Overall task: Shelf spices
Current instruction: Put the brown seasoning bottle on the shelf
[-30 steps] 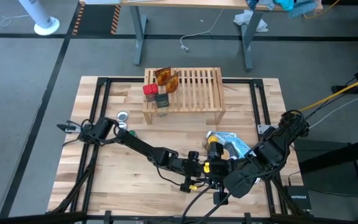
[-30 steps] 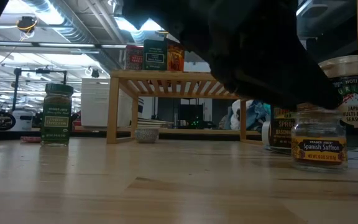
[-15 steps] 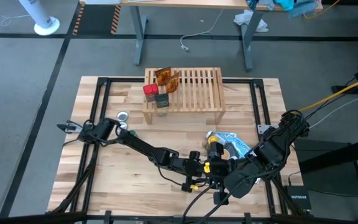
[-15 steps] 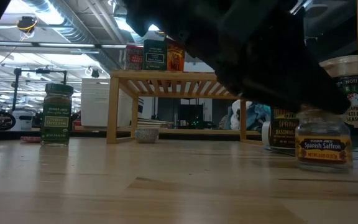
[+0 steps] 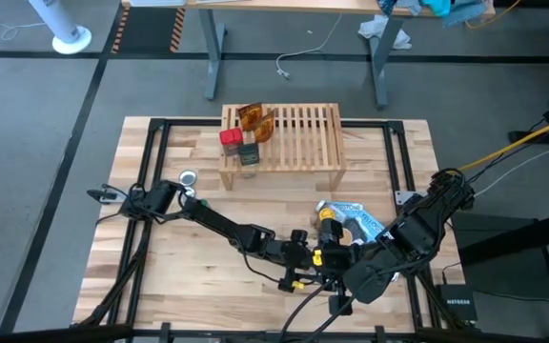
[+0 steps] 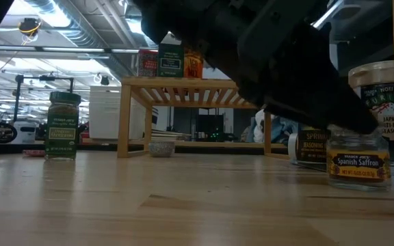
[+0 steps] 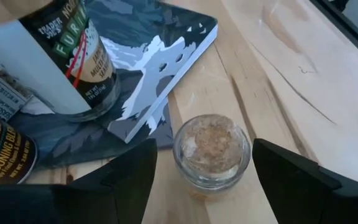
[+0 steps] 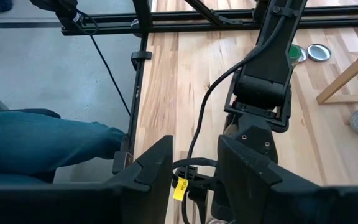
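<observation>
Left claw (image 7: 197, 177): your fingers stand wide to either side of the small clear glass saffron jar (image 7: 211, 155), not yet closed on it.
Jar: upright on the tabletop (image 7: 303, 81), beside the stiff, flat blue-and-black item (image 7: 160, 68).
Right claw (image 8: 194, 177): part open, empty, waiting nearby.
Shelf: the light-wood slatted rack (image 5: 289, 133) already carries a few spices at one end.

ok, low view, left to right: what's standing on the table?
Green-capped jar → shelf with three spices on top → saffron jar → furikake jar, partly cut off at the frame edge.
</observation>
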